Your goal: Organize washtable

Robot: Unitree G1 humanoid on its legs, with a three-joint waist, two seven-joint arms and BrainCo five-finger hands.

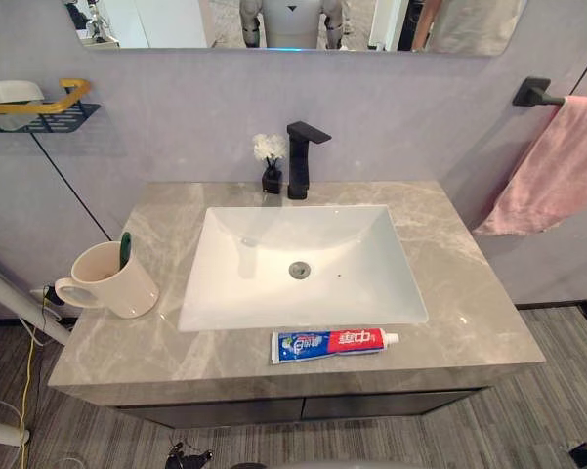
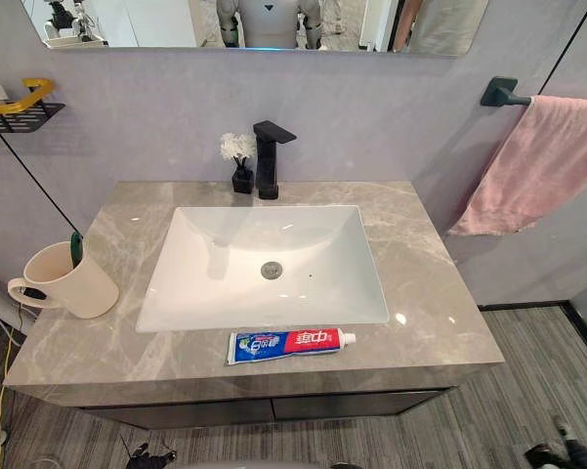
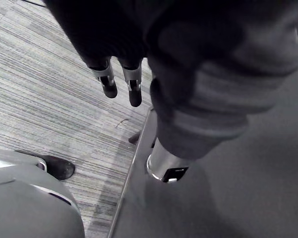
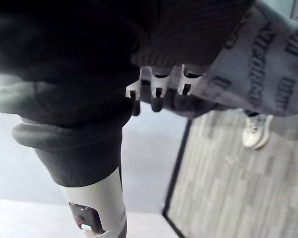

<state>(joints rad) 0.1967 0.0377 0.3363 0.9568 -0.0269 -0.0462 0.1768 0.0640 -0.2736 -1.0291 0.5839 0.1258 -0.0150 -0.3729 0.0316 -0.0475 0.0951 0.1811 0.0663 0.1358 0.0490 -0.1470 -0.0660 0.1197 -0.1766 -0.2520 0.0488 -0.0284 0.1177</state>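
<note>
Suggested opening step: reach to the 6 o'clock edge of the sink (image 1: 273, 283), pinch the toothpaste tube (image 1: 334, 343) at mid-body, and carry it to the mug (image 1: 112, 278) at 8 o'clock, which holds a green toothbrush (image 1: 125, 248). The tube lies flat, blue and red with a white cap. The left hand (image 3: 121, 82) and right hand (image 4: 156, 91) hang with fingers relaxed and empty.

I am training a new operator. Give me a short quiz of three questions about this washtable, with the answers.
1. True or false: the toothpaste tube lies inside the sink.
2. What stands in the mug? A a green toothbrush; B a razor; C a comb.
3. Fill in: the small vase of white flowers stands beside the black ___.
Key: 1 false, it lies on the countertop in front of the sink; 2 A; 3 faucet.
</note>
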